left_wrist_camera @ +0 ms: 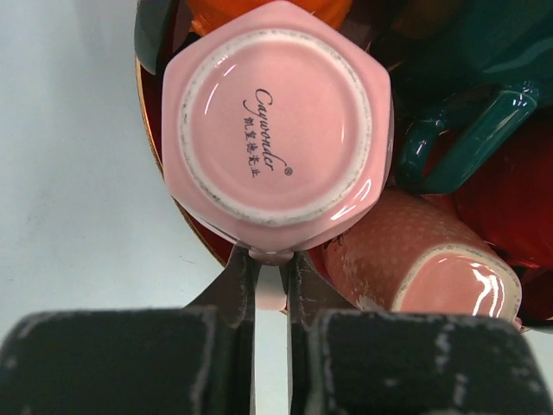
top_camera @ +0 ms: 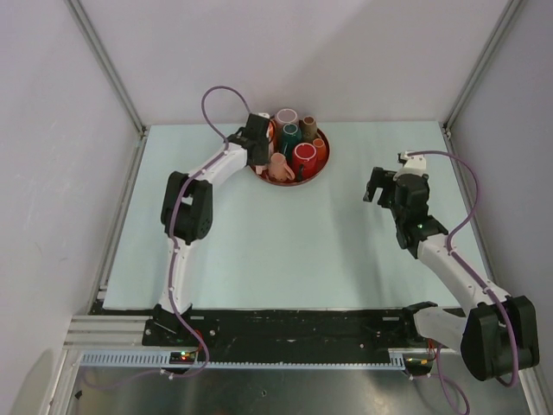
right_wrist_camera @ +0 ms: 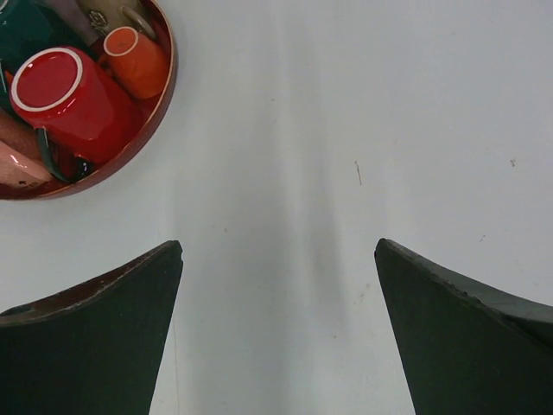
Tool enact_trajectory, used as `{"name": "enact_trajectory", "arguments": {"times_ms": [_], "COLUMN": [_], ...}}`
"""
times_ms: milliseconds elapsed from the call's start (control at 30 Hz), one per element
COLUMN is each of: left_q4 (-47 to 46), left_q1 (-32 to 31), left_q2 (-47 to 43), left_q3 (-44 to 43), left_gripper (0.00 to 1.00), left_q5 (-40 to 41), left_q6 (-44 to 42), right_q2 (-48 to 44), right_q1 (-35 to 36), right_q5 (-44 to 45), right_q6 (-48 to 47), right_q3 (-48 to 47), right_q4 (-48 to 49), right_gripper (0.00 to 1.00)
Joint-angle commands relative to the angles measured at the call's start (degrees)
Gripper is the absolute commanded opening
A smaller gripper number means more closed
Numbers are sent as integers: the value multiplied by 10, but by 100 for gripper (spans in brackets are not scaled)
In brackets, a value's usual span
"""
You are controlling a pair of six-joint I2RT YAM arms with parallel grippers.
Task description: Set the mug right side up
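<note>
Pink mug (left_wrist_camera: 276, 121) @ tray rim (left_wrist_camera: 203, 238), in left claw (left_wrist_camera: 272, 259).

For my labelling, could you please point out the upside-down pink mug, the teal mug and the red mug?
pink mug (left_wrist_camera: 276, 121), left wrist view, middle of its upturned base.
teal mug (left_wrist_camera: 492, 138), left wrist view, its handle.
red mug (right_wrist_camera: 50, 82), right wrist view, its white-ringed top.

The left gripper (left_wrist_camera: 272, 259) is reaching toward eleven o'clock, jaws pinching the mug (left_wrist_camera: 276, 121) by its handle. The right gripper (right_wrist_camera: 278, 245) is hovering, jaws spread wide.
</note>
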State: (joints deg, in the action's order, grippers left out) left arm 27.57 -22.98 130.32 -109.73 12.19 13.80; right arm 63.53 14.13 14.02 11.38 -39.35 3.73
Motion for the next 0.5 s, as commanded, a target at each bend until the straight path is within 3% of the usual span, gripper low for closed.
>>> {"name": "enact_trajectory", "arguments": {"times_ms": [0,267,467], "left_q4": [31,46,64], "left_q1": [25,74,89], "left_q2": [-28,-149,-239], "left_q3": [-2,-5,-11], "left_gripper": [1,0,0], "left_q5": [-9,-103,-247], "left_q6": [25,21,-7], "right_q2": [-18,20,88], "right_q1": [1,19,60], "right_q5": [-28,-228,-325], "right_q6": [-10,32,128], "right_q3": [-31,-120,-201], "right_q4": [22,-15,42], "right_gripper": [99,99,99]}}
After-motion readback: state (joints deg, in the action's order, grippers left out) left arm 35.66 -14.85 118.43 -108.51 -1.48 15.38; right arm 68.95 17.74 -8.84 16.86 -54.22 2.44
